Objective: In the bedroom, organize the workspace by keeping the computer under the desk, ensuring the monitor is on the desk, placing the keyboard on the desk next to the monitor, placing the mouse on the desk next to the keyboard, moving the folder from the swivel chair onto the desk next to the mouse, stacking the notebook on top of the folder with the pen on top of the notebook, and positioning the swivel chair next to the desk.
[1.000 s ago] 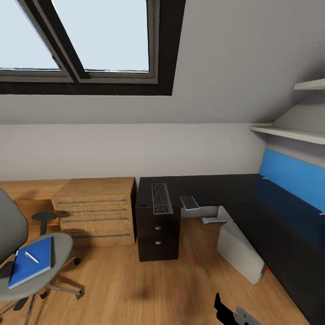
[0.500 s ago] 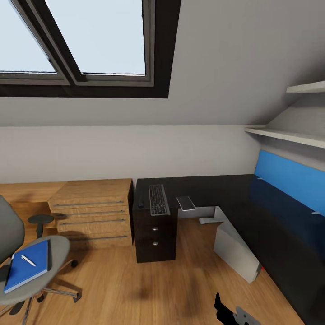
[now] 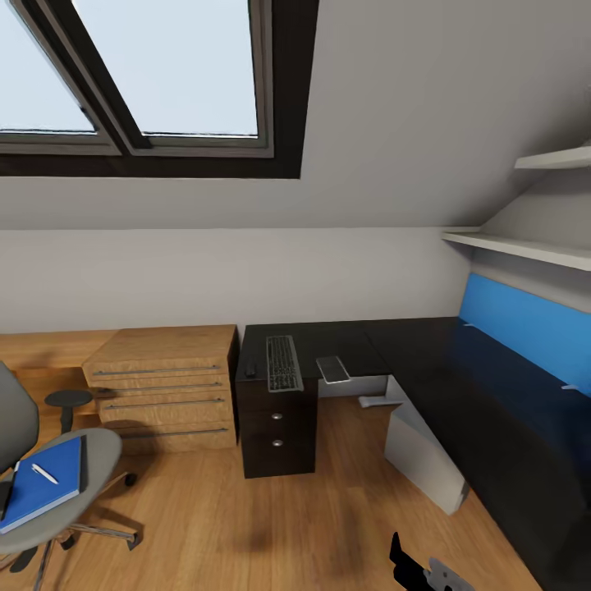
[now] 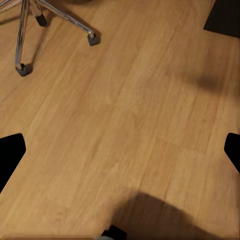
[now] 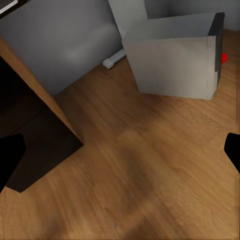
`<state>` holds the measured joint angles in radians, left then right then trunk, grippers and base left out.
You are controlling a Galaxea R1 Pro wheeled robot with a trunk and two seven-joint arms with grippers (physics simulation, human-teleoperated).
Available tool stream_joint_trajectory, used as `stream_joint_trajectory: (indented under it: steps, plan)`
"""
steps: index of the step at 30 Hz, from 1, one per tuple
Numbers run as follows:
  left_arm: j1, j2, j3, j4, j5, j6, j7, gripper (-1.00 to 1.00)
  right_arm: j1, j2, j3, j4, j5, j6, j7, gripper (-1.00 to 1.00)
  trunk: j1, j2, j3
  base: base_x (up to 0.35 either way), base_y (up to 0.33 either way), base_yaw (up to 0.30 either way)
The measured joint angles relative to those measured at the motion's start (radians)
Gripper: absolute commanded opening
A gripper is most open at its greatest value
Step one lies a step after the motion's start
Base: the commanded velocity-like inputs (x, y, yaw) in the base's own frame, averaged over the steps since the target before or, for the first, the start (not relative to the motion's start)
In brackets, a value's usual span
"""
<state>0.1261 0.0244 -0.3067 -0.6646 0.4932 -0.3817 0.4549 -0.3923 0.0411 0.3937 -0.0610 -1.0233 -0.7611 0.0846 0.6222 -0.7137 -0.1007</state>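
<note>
Beyond the right end effector [image 5: 120, 150], computer [image 5: 172, 60], apart.

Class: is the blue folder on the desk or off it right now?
Off it. The blue folder lies flat on the swivel chair's grey seat, with a pen on top, away from the desk.

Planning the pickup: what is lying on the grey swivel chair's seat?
A flat bright blue folder lies on the grey seat, with a thin pale pen on top. Anything under the folder is hidden.

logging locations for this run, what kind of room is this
Most likely an attic bedroom used as a home office: a sloped ceiling with a skylight, an L-shaped black desk carrying a keyboard, and a swivel chair.
</note>
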Motion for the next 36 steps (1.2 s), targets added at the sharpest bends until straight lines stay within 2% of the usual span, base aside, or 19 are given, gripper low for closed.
stream_joint_trajectory:
  steps: [13,21,26,29,33,35,36]
  plan:
    - [0.000,0.001,0.000,0.005,0.000,0.001,0.000,1.00,0.000,0.000,0.008,0.000,0.009,0.000,0.001,1.00,0.000,0.000,0.000,0.000,-0.240,0.000]
    - [0.000,0.001,0.001,0.006,0.000,0.001,0.000,1.00,0.000,0.000,0.064,-0.002,0.091,0.001,-0.002,1.00,0.000,0.000,0.000,0.000,-0.030,0.000]
    - [0.000,0.001,0.001,0.007,0.000,0.000,0.000,1.00,-0.001,-0.005,0.076,-0.029,0.114,0.000,-0.004,1.00,0.000,0.000,0.000,0.000,-0.006,0.000]
    - [0.001,0.001,0.001,0.007,0.000,0.001,0.000,1.00,-0.004,-0.017,0.078,-0.082,0.120,0.002,-0.006,1.00,0.000,0.000,0.000,0.000,-0.002,0.000]
    - [0.000,0.001,0.000,0.007,0.000,0.001,0.000,1.00,-0.007,-0.052,0.078,-0.196,0.124,0.014,-0.021,1.00,0.000,0.000,0.000,0.000,-0.001,0.000]
    - [0.000,0.002,0.000,0.008,0.000,0.001,0.000,1.00,-0.008,-0.075,0.076,-0.278,0.126,0.036,-0.051,1.00,0.000,0.000,0.000,0.000,0.000,0.000]
    - [0.000,0.002,0.000,0.011,0.000,0.001,0.000,1.00,-0.008,-0.101,0.075,-0.378,0.131,0.081,-0.106,1.00,0.000,0.000,0.000,0.000,0.000,0.000]
